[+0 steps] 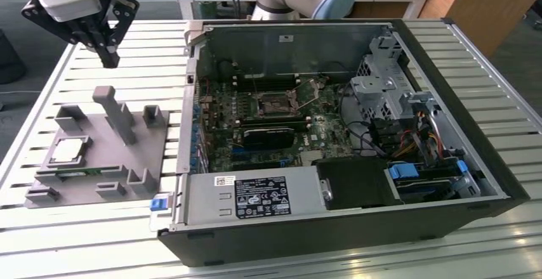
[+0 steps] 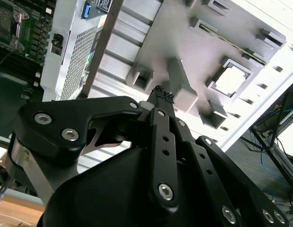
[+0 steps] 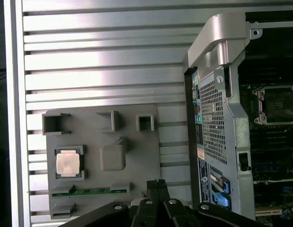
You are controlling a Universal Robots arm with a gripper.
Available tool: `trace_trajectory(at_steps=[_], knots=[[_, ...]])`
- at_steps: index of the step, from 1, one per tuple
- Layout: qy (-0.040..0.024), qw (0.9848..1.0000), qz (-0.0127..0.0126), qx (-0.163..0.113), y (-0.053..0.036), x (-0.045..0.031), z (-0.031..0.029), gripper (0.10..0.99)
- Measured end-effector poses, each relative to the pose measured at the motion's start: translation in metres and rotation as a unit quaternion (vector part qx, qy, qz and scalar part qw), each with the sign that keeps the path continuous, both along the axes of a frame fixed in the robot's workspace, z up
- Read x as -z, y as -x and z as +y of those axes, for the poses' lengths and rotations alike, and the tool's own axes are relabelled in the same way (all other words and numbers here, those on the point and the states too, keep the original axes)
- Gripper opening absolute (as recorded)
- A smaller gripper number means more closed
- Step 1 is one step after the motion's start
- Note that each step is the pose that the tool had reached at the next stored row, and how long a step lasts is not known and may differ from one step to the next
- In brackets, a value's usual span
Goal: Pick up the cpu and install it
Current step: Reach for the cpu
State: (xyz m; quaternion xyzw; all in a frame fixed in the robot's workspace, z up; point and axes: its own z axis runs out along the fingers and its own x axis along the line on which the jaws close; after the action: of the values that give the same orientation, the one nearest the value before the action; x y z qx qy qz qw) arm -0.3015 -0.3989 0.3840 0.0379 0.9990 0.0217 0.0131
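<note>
Black matte linkages of the hand (image 2: 161, 96), studded with bright round screws, sit closest to my lens. Its two fingertips are pressed together with nothing between them, and it hangs above the smooth grey holder (image 3: 142, 151), clear of it. One cpu (image 3: 68, 163), a flat square with a pale metal top and darker rim, lies in a square recess of the holder. One thin green memory stick (image 3: 90, 192) lies in a slot along the holder's edge, near the cpu. One open black computer case (image 1: 339, 234) stands just beside the holder on the ribbed aluminium counter (image 3: 90, 56).
</note>
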Motion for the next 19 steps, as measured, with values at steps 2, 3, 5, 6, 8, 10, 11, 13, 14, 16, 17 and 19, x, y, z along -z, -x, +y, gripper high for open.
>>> trace_trajectory(at_steps=[2,3,5,6,8,10,11,13,14,16,17,19], knots=[[0.0,1.0,0.0,0.0,0.0025,0.0002,0.0,0.106],[0.0,1.0,0.0,0.0,0.0038,0.0003,0.0,0.106],[0.0,1.0,0.0,0.0,0.0063,0.0004,0.0,0.106],[0.0,1.0,0.0,0.0,0.0077,0.0005,0.0,0.106],[0.0,1.0,0.0,0.0,0.0104,0.0007,0.0,0.106],[0.0,1.0,0.0,0.0,0.0132,0.0008,0.0,0.106],[0.0,1.0,0.0,0.0,0.0146,0.0009,0.0,0.106],[0.0,1.0,0.0,0.0,0.018,0.001,0.0,0.106],[0.0,1.0,0.0,0.0,0.0198,0.0011,0.0,0.106],[0.0,1.0,0.0,0.0,0.0237,0.0013,0.0,0.106],[0.0,1.0,0.0,0.0,0.0259,0.0015,0.0,0.106],[0.0,1.0,0.0,0.0,0.0305,0.0016,0.0,0.106]])
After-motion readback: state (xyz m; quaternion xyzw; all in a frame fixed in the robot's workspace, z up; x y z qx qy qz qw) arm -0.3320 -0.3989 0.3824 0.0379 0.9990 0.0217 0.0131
